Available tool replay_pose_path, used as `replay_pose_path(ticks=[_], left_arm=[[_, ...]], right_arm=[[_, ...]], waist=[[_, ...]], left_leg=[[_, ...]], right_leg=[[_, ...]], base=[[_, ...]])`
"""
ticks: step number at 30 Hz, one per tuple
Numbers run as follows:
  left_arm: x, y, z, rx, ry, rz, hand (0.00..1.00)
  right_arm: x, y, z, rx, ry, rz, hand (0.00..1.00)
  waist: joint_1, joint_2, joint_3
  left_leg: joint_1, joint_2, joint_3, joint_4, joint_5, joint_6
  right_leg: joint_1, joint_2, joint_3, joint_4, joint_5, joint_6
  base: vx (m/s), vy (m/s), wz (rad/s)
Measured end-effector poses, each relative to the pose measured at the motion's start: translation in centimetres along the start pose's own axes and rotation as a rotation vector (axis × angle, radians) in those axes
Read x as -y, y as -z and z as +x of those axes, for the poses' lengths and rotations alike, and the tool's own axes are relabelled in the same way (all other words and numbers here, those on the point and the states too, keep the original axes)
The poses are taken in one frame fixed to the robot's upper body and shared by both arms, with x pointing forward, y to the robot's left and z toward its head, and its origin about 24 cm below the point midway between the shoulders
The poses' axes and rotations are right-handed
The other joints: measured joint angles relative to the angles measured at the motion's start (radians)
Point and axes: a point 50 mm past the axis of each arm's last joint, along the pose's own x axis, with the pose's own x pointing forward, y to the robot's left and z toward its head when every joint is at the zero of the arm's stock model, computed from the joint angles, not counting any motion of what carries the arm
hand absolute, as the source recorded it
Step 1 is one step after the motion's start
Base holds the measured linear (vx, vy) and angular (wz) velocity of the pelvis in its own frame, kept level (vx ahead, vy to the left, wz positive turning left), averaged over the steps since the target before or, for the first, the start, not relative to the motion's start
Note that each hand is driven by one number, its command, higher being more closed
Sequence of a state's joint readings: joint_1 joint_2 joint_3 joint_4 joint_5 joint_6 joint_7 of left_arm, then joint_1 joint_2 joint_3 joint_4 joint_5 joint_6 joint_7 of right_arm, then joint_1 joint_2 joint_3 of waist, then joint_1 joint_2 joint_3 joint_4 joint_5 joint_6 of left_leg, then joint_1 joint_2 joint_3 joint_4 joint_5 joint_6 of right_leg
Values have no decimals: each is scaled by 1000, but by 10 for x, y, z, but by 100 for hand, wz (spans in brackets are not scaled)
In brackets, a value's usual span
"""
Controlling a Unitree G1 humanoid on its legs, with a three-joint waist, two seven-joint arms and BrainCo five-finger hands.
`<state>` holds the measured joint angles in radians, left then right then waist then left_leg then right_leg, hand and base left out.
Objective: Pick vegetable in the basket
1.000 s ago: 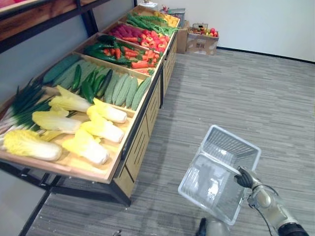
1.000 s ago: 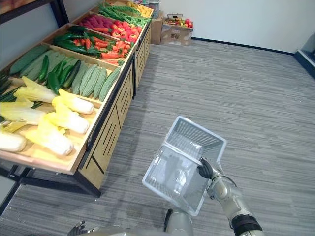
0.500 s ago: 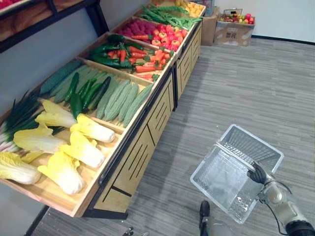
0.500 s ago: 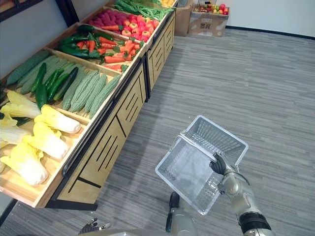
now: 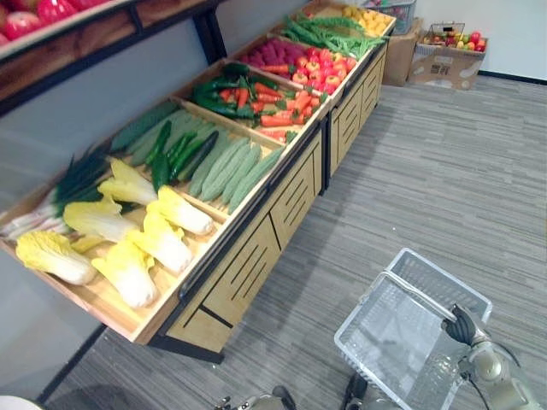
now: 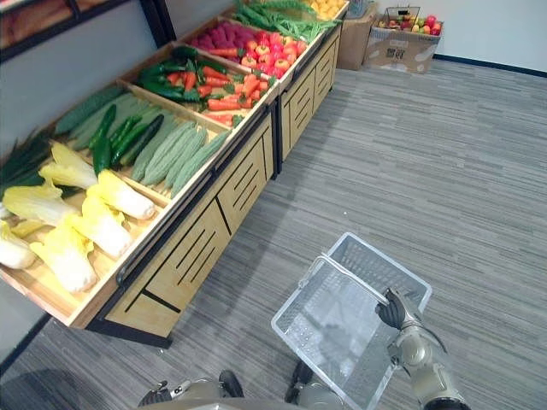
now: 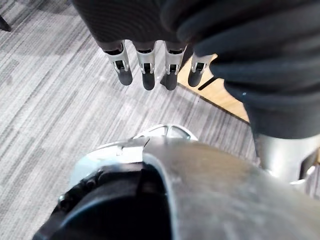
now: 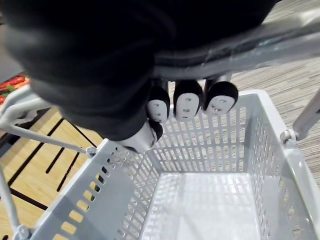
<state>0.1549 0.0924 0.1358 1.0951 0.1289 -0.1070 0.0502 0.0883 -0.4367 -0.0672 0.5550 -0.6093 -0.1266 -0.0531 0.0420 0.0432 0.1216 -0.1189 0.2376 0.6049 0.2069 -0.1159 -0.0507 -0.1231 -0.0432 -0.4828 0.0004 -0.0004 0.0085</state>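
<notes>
A clear plastic basket (image 5: 393, 337) hangs empty at the lower right, over the grey floor. My right hand (image 5: 461, 326) is shut on its grey handle (image 8: 260, 40), fingers (image 8: 187, 102) curled under the bar. Nothing lies on the mesh bottom (image 8: 215, 200). To the left, a wooden produce stand (image 5: 256, 248) holds the vegetables: napa cabbages (image 5: 128, 269) nearest, then cucumbers (image 5: 175, 154) and bitter gourds (image 5: 235, 166), then peppers and carrots (image 5: 256, 94). My left hand (image 7: 145, 70) hangs low over the floor, fingers straight and holding nothing.
The stand runs along the left wall with slatted drawer fronts (image 6: 197, 256) facing the aisle. A dark upper shelf (image 5: 85, 26) overhangs it. A cardboard box of fruit (image 5: 449, 64) stands at its far end. Open grey floor (image 6: 444, 171) lies to the right.
The whole picture has shifted, so the camera has moved; the stand's near end stays at the left. The basket stays in my right hand and shows lower in view.
</notes>
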Motion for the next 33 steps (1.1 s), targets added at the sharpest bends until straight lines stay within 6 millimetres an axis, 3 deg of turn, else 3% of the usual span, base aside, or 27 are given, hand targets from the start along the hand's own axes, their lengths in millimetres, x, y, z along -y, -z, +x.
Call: replay_pose_path(ticks=[2,7,9,13,16,19,22,24,26,28,30,32,33], left_arm=[[-7,-1,1,2,-22,10,0],[-6,3,0,-16,-21,17,0],[-6,3,0,-15,-19,29,0],[-9,3,0,-11,-19,54,0],[-13,6,-1,-17,-27,76,0],[-19,5,0,-15,-43,82,0],[-19,4,0,-14,-42,82,0],[-20,2,1,-8,-45,81,0],[-26,2,1,-9,-60,84,0],[-31,1,1,-9,-78,75,0],[-33,5,-1,-18,-82,77,0],[-37,4,-1,-16,-90,82,0],[-24,3,1,-22,-64,59,0]], right_arm=[[-4,4,-2,-18,-14,3,100],[-21,5,-8,-31,-50,27,100],[-22,8,-10,-42,-49,31,100],[-28,22,-21,-96,-64,33,100],[-38,23,-25,-115,-81,57,100],[-52,18,-23,-130,-109,119,100],[-50,19,-16,-145,-97,130,100],[-48,22,-16,-162,-83,151,100],[-51,21,-16,-168,-88,170,100],[-55,21,-17,-172,-98,178,100],[-58,16,-15,-164,-104,193,100],[-60,15,-15,-161,-107,199,100],[-55,23,-17,-186,-97,190,100]], waist=[[3,-19,8],[3,-31,0],[-4,-33,-5],[-14,-49,-25],[-26,-50,-34],[-15,-81,-41],[-16,-69,-34],[-17,-47,-21],[-16,-41,-16],[-17,-56,-11],[-15,-96,-10],[-16,-135,1],[-13,-102,-4]], left_leg=[[40,-20,16,-42,20,-4],[106,-80,32,-171,58,-11],[123,-111,-2,-209,67,1],[139,-146,-85,-246,73,10],[164,-155,-153,-285,84,16],[166,-167,-187,-310,105,15],[162,-169,-240,-310,95,42],[175,-147,-291,-308,85,46],[189,-127,-325,-304,77,32],[214,-109,-353,-303,72,-1],[236,-102,-382,-291,54,-39],[236,-111,-407,-241,15,-77],[234,-65,-433,-228,-2,-102]], right_leg=[[28,-2,5,-36,14,-7],[46,-7,36,-64,21,6],[22,-43,12,23,3,10],[-20,-115,-16,220,-75,77],[-24,-111,145,303,-50,70],[11,-105,166,236,-43,60],[-19,-112,212,318,-36,62],[-40,-94,279,323,-66,62],[-51,-85,304,261,-58,73],[-55,-85,306,191,-42,96],[-84,-99,333,116,-15,126],[-86,-122,357,82,49,116],[-81,-80,333,133,57,86]], base=[[4,48,-7],[32,56,-19],[50,85,9],[114,104,47],[156,97,60],[180,50,36],[176,51,45],[192,21,61],[213,-56,58],[266,-135,57],[338,-284,52],[287,-368,48],[217,-286,43]])
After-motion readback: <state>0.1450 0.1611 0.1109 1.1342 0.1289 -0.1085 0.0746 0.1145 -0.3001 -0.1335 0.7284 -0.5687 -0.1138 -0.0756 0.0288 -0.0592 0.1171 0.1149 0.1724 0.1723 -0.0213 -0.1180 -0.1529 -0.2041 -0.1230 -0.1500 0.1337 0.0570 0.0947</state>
